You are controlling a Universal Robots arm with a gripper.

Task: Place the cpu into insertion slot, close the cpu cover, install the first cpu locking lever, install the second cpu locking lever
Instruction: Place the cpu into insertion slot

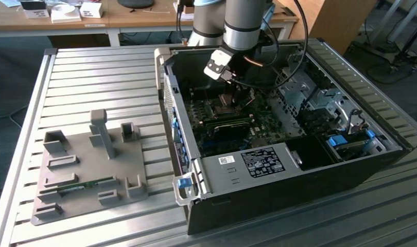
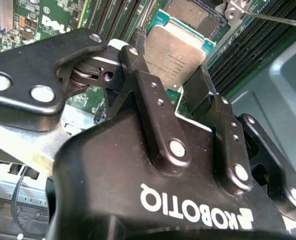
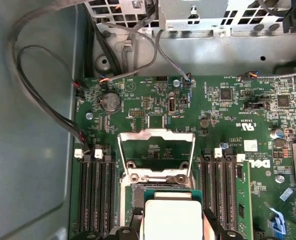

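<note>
Ribbed metal table (image 1: pixel 91 67) carries open computer case (image 1: pixel 277 198). Grey slotted fixture plate (image 1: pixel 74 208), perhaps plastic, lies flat near case, on exterior view's left.

In the second wrist view the claw (image 2: pixel 170 67) hides with its black body the near edge of the cpu (image 2: pixel 175 47) and a large part of the board (image 2: pixel 48 20), and the socket (image 2: pixel 190 12) is cut off by the picture's edge. In the first wrist view the cpu is cut off by the edge too and covers most of the socket, so I cannot tell if they touch. In the exterior view the cpu is too small to tell, and the arm (image 1: pixel 246 20) hides some of the board.
</note>
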